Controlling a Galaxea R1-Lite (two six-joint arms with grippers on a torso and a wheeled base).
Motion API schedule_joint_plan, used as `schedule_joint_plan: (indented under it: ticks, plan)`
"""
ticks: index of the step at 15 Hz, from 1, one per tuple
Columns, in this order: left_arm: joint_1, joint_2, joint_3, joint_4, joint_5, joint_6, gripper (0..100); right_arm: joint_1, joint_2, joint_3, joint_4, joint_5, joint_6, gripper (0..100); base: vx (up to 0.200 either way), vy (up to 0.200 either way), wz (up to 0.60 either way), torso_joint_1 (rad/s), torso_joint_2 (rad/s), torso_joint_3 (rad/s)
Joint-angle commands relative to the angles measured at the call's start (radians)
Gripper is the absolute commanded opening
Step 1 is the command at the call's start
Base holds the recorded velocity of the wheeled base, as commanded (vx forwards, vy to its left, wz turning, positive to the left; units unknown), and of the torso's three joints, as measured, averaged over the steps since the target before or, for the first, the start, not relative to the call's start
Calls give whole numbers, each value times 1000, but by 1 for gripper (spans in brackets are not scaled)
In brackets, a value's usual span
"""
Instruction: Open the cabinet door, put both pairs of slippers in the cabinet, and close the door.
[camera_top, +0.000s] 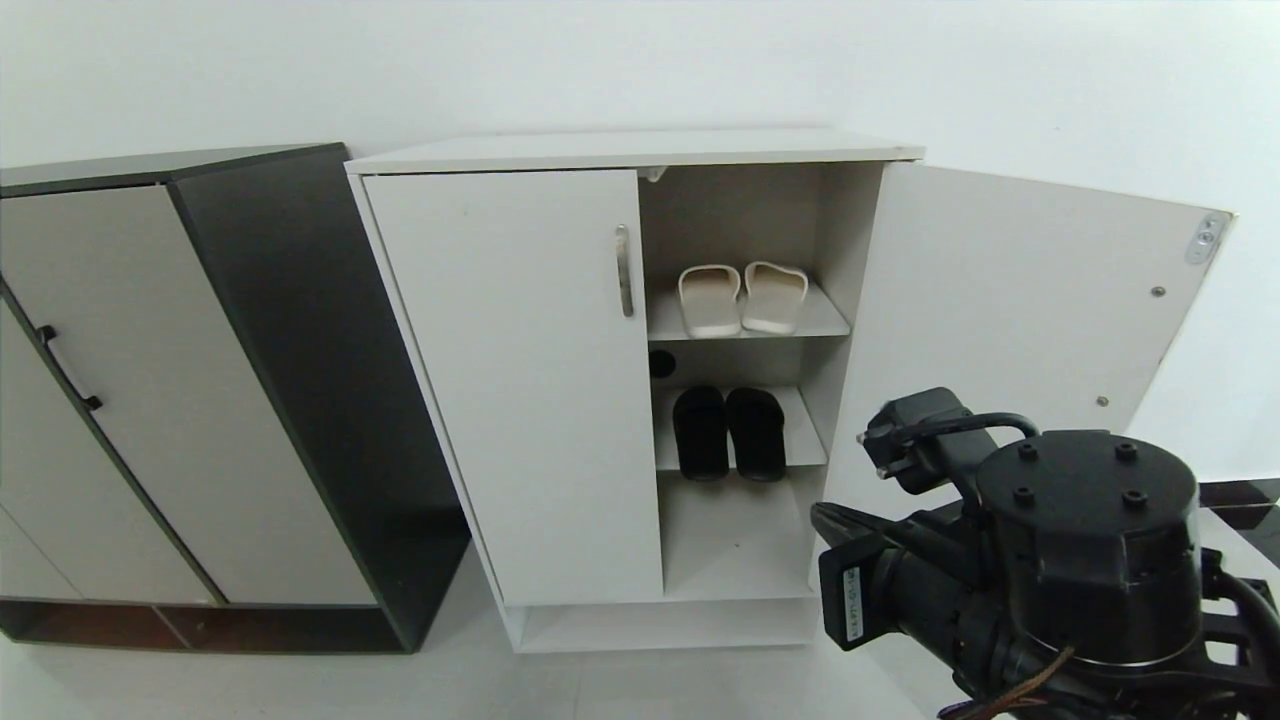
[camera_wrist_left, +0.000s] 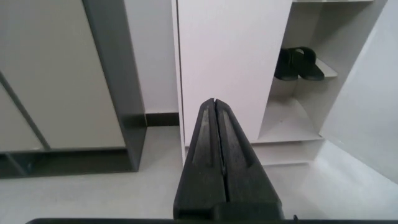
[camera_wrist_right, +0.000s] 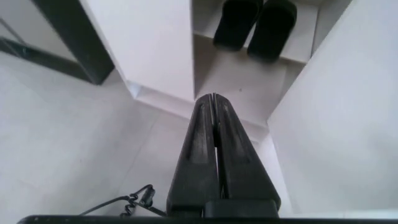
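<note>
**Head view:** White two-door cabinet (camera_top: 630, 150) stands agst the wall. Its right door (camera_top: 1010, 320) is swung wide and its left door (camera_top: 520, 380) sits flush. The white pair (camera_top: 742, 298) lies side by side on the upper shelf. The black pair (camera_top: 728, 432) lies the same way on the shelf below, and the bottom bay holds nothing. Going by this, the door is open and both pairs are stowed, approx. two of three steps done. Only shutting the right door looks left. A dark cabinet (camera_top: 300, 350) stands at the robot's left, doors shut.

**Left wrist view:** Left claw (camera_wrist_left: 214, 109) is clenched, fingers pressed together w/ nothing between them. It hangs over the floor (camera_wrist_left: 93, 193) in front of the left door. The black pair shows beyond it, inside the open half.

**Right wrist view:** Right claw (camera_wrist_right: 214, 101) is likewise clenched and empty. It hangs over the floor near the cabinet's foot, w/ the open door's inner face just beside it. The black pair is on its shelf, soles flat, ends slightly past the front edge. Neither claw touches the door. The right one looks the better placed to push it shut.
</note>
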Motion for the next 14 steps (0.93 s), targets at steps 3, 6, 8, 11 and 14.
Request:
schedule_joint_plan:
  ticks: [3,6,8,11,14]
  plan:
    - [1,1,0,0,0,0,0,0,9,6,-1,0,0,0,0,0,0,0,0,0]
    - [1,1,0,0,0,0,0,0,11,8,1,0,0,0,0,0,0,0,0,0]
    - [1,1,0,0,0,0,0,0,15,8,-1,0,0,0,0,0,0,0,0,0]
    - [1,1,0,0,0,0,0,0,21,8,1,0,0,0,0,0,0,0,0,0]
    - [1,1,0,0,0,0,0,0,21,8,1,0,0,0,0,0,0,0,0,0]
